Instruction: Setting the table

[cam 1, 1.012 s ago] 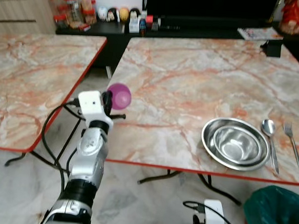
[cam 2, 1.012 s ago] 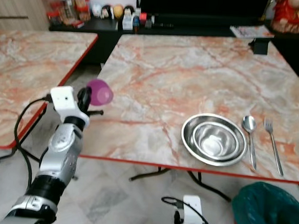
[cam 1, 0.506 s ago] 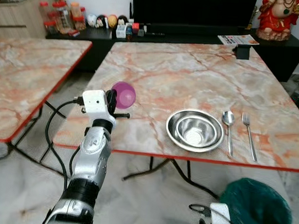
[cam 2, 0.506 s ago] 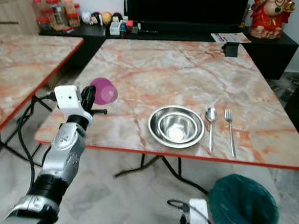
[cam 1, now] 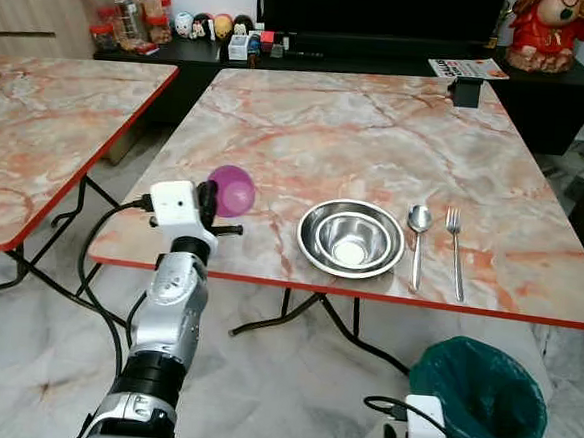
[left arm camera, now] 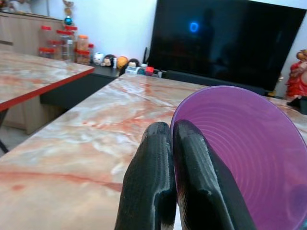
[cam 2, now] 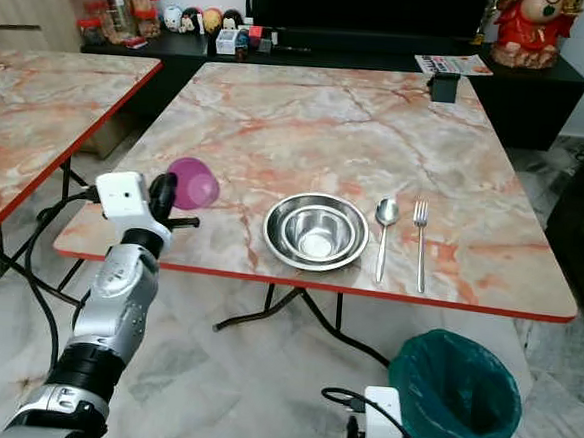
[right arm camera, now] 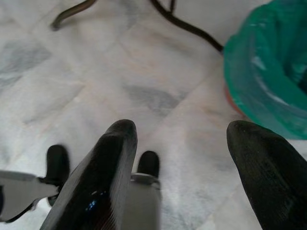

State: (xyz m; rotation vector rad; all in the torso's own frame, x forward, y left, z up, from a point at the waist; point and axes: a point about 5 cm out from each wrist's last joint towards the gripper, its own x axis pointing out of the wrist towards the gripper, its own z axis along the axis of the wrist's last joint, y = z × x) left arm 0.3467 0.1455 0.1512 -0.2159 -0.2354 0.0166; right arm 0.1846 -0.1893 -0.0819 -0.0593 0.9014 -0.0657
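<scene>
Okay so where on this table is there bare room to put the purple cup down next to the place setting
The left end effector holds the purple cup over the table's near left part. Bare marble lies between the cup and the steel bowls, and across the whole far half behind them. It is crowded only right of the bowls, where the spoon and fork lie.

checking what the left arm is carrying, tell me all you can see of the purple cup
The purple plastic cup is small, round and translucent, with fine ridged rings inside. It looks empty. The left gripper holds it by the rim, one black finger inside the wall and one outside, so it is tipped on its side with its mouth toward the wrist camera. It hangs above the near left corner of the marble-patterned table with a red edge, left of the steel bowls, apparently touching only the fingers.
</scene>
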